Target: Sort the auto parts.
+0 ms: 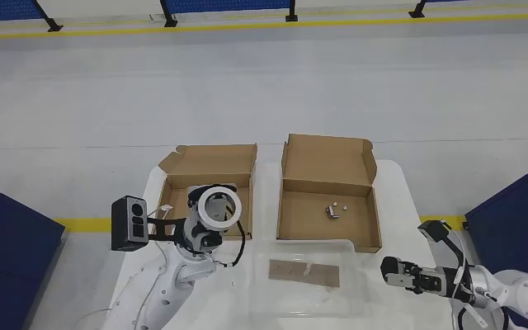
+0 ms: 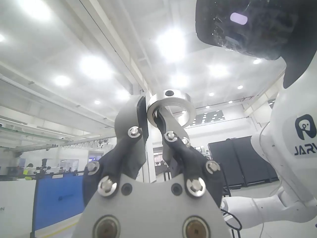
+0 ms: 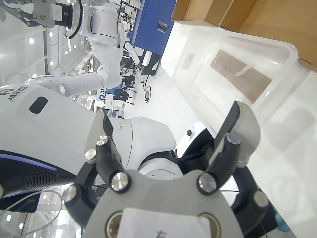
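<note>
Left end effector [image 2: 151, 118] clamped on metal ring [image 2: 173, 97]; right end effector [image 3: 171, 111] spread apart beside clear bin [image 3: 247, 41].

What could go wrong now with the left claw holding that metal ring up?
1. The left claw pinches the metal ring by one side of its wall, one finger through the hole; it could swivel or slip out.
2. Held up over the left cardboard box, a dropped ring might bounce out.
3. The open right claw sits close to the clear bin and could nudge it.
</note>
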Controlling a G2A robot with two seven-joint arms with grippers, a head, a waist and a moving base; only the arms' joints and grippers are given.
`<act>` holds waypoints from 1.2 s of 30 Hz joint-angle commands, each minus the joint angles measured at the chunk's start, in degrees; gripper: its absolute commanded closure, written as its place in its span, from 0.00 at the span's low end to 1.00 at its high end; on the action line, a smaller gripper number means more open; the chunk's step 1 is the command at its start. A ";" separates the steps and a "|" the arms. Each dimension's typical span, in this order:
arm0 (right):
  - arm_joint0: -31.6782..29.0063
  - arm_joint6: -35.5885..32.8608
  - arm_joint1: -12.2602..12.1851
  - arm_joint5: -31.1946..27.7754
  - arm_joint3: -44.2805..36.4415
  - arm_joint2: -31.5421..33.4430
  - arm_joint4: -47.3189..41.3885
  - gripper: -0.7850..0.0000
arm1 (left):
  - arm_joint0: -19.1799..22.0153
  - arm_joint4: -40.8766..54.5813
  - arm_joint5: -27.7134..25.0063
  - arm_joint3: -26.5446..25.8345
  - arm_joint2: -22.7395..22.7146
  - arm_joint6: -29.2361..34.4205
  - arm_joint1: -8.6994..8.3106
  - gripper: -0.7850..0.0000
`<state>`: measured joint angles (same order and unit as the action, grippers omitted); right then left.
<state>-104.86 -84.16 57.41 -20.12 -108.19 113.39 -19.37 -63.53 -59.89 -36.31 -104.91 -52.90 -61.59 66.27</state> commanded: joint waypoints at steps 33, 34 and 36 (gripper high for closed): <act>0.00 0.00 0.00 0.00 -0.01 0.00 -0.01 0.00 | -0.71 -7.03 -1.98 10.16 -1.02 5.34 1.32 1.00; 0.00 0.00 0.00 0.00 -0.01 0.00 -0.01 0.00 | -0.63 -7.14 -1.91 11.17 -0.98 5.31 1.42 1.00; 0.00 0.00 0.00 0.00 -0.01 0.00 -0.01 0.00 | -0.58 -6.26 -2.85 12.93 -0.48 4.40 1.72 1.00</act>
<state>-104.86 -84.16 57.41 -20.12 -108.19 113.39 -19.37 -64.11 -66.95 -38.44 -92.98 -53.70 -56.51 67.82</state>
